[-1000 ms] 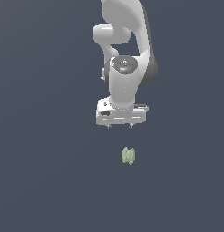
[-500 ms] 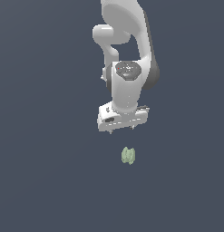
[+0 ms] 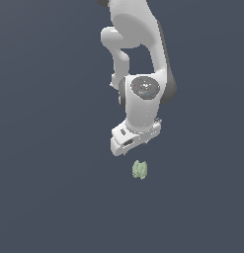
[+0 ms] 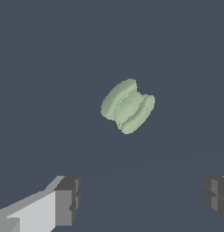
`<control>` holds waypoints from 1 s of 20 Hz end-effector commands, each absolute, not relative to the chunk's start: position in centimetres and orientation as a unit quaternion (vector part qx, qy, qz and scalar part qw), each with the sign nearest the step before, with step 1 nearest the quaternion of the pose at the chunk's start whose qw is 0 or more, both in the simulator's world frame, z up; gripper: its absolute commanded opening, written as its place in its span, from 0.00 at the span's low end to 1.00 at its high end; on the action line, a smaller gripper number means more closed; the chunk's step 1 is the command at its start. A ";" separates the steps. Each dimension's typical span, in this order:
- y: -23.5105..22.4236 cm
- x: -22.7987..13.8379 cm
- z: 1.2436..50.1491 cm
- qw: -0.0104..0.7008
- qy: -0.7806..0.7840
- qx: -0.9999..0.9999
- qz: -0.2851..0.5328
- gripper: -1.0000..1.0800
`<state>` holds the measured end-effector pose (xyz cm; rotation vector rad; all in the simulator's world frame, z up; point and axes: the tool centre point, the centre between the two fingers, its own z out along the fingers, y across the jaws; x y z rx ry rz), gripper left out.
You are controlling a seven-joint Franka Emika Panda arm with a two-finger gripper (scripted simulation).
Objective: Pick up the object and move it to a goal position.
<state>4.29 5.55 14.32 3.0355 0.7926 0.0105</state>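
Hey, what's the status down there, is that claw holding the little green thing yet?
Claw open, empty. Green blob on the floor, untouched, just ahead of claw. Nothing in the way.

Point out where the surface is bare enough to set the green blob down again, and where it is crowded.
Nearly all of it is bare: the dark surface runs unbroken on both sides of the green blob and below it in the exterior view. The only crowded patch is just above the blob, where the open hand hangs close to it, fingers apart, touching nothing.

Exterior view high, distant; wrist view close, both on the object.
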 end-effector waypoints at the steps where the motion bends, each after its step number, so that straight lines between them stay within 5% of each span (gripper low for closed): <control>1: 5.8 4.8 13.9 0.003 0.290 0.957 0.002 0.96; 20: 7.7 8.3 10.6 0.002 0.541 0.841 -0.001 0.96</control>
